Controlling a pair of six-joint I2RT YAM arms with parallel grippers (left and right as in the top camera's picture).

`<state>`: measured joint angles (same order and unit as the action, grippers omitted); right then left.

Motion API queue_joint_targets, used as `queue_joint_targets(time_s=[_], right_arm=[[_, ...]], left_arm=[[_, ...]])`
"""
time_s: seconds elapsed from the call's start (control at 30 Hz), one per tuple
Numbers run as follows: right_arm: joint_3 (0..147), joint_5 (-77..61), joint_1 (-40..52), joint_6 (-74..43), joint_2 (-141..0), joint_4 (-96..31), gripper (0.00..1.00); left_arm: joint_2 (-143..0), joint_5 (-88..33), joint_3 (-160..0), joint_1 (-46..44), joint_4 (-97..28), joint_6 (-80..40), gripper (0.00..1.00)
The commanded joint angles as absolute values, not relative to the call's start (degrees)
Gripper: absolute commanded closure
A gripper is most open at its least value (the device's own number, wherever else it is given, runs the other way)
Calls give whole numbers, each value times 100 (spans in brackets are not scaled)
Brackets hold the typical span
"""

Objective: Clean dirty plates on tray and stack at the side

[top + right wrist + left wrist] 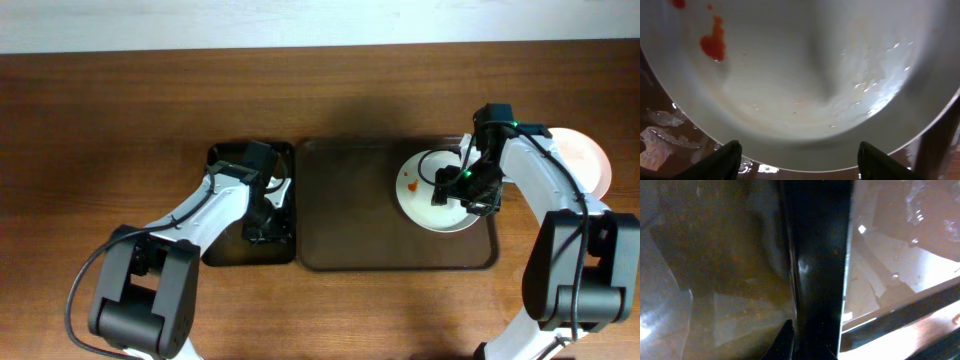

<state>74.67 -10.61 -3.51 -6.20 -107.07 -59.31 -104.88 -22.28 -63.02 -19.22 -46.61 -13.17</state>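
The brown wooden table (100, 120) carries 2 trays touching side by side near its middle: a small black rectangular tray (222, 254) and a large brown rounded tray (350, 220). 1 round white plate (592, 158) lies by its right edge.

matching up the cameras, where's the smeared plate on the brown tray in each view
Overhead: the plate lies at the right end of the brown tray, partly under the right arm.
Left wrist: not in it; only dark, blurred surfaces.
Right wrist: it fills most of the picture.
Shared landmark: the orange-red smear, on the plate's left overhead, top left for the right wrist.
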Motion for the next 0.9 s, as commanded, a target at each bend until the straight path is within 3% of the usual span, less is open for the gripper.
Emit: queue_joint_targets(time_s=[0.0,0.2,0.23,0.27,0.3,0.4,0.53,0.63,0.77,0.87], right_arm=[[7513,-1028,-346,-620,-10654,-5887,25],[7513,-1033,-344,-617,-10654,-5315,24],[7513,-1033,-338,-622,-10654,-5196,32],[7511,-1048,-325,-624,-10654,-5116,49],[7511,-1052,-294,-624,-10656,-5111,59],[7470,-1055,-117,-624,-10667,-5081,67],[7207,-1037,325,-624,-10737,-4807,66],[6930,-1031,617,-626,-10742,-4464,65],[6759,-1039,1017,-648,-10742,-4397,65],[6748,-1374,1406,-648,-10742,-4416,65]], left_arm=[[-10390,-2526,-6261,-2047,-4473,-1323,88],[-10379,-1468,-6604,-1802,-4504,-1321,70],[-10372,-1328,-6744,-1728,-4569,-1321,68],[-10368,-1166,-6910,-1636,-4615,-1321,67],[-10368,-998,-7054,-1562,-4617,-1321,66],[-10368,-329,-7229,-1463,-4543,-1323,65],[-10370,314,-7238,-1428,-4368,-1321,58],[-10370,445,-7238,-1428,-4285,-1321,43],[-10370,456,-7238,-1428,-4128,-1321,43],[-10370,454,-7238,-1428,-4091,-1323,38]])
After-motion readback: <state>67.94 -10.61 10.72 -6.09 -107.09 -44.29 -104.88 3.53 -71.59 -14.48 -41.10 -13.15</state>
